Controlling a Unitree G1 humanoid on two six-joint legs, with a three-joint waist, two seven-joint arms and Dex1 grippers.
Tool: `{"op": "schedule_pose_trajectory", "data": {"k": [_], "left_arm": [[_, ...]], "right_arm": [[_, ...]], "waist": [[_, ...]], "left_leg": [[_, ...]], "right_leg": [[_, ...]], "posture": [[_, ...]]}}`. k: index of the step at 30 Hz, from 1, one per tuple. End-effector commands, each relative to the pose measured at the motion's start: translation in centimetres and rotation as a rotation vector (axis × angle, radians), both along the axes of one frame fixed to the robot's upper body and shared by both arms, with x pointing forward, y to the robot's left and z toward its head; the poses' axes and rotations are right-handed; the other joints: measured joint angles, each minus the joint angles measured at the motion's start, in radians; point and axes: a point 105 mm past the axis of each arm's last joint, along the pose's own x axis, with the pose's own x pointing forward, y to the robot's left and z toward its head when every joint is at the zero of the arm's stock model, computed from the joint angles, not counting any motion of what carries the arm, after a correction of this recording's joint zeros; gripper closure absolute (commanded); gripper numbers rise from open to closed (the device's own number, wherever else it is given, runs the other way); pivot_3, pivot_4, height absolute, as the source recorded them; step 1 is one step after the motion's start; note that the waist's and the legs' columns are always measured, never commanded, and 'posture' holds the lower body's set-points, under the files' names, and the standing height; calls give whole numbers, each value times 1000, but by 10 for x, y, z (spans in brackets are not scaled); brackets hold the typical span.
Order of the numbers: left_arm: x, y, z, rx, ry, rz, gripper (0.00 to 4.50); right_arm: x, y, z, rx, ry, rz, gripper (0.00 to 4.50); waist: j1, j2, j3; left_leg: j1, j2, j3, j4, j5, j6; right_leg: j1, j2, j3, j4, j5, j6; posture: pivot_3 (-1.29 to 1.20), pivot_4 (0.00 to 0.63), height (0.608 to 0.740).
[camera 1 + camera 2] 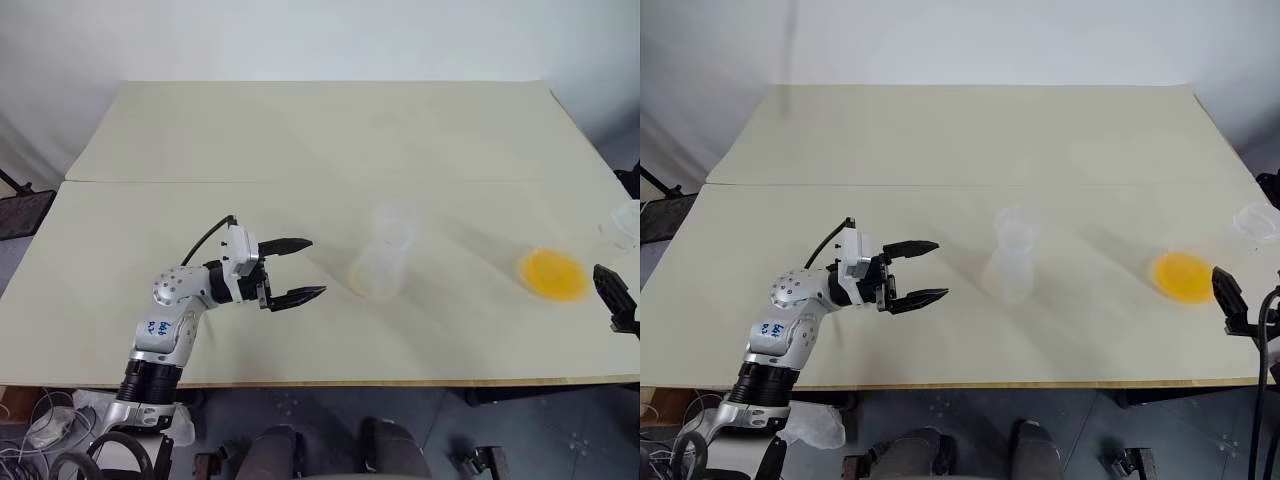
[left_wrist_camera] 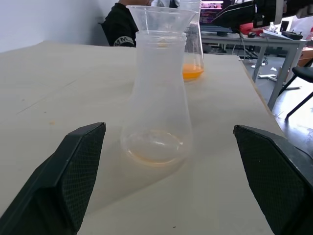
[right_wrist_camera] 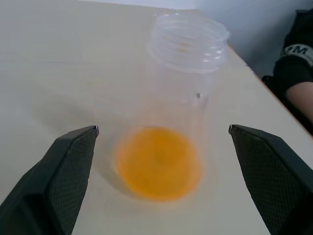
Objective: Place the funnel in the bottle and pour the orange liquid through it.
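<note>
My left gripper (image 1: 300, 268) stands spread and empty, facing the see-through flask-like bottle (image 1: 380, 268) with the small clear plastic funnel (image 2: 160, 18) already seated in its neck. My right gripper (image 3: 161, 183), also spread, frames the clear threaded-neck cup (image 3: 168, 115) holding the orange liquid (image 1: 551, 273). I judge that cup light, slick, and easily crushed; I'd grasp mid-wall. It sits near the cream table's (image 1: 300, 130) right edge, with open room toward the bottle.

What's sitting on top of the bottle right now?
The funnel sits in the neck of the bottle, cone up. Its stem is hidden inside the neck. The orange liquid is in a separate clear jar, not yet poured.
</note>
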Motion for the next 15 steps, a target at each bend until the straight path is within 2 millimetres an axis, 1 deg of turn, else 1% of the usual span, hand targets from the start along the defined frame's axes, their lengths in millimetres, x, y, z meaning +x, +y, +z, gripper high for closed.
{"op": "schedule_pose_trajectory", "data": {"k": [1,4,7,10,15], "left_arm": [[-4,-4,7,-21,-26,-17,54],[-3,-5,8,-23,-27,-18,54],[-3,-5,8,-19,-28,-19,54],[-4,-3,8,-18,-28,-18,54],[-7,-1,7,-15,-28,-15,54]], "right_arm": [[-2,1,16,-18,-55,-11,0],[5,3,20,-12,-68,-1,0],[15,-1,23,-13,-82,-13,0],[20,-3,25,-13,-89,-16,0],[28,-4,22,-3,-86,0,0]], "waist": [[0,0,0],[-1,0,0],[-3,0,0],[0,0,0],[-1,0,0]], "left_leg": [[0,0,0,0,0,0],[0,0,0,0,0,0],[0,0,1,0,0,0],[0,0,0,0,0,0],[0,0,0,0,0,0]], "right_leg": [[0,0,0,0,0,0],[0,0,0,0,0,0],[0,0,0,0,0,0],[0,0,0,0,0,0],[0,0,-1,0,0,0]], "posture": [[0,150,740],[0,150,740],[0,150,740],[0,150,740],[0,150,740]]}}
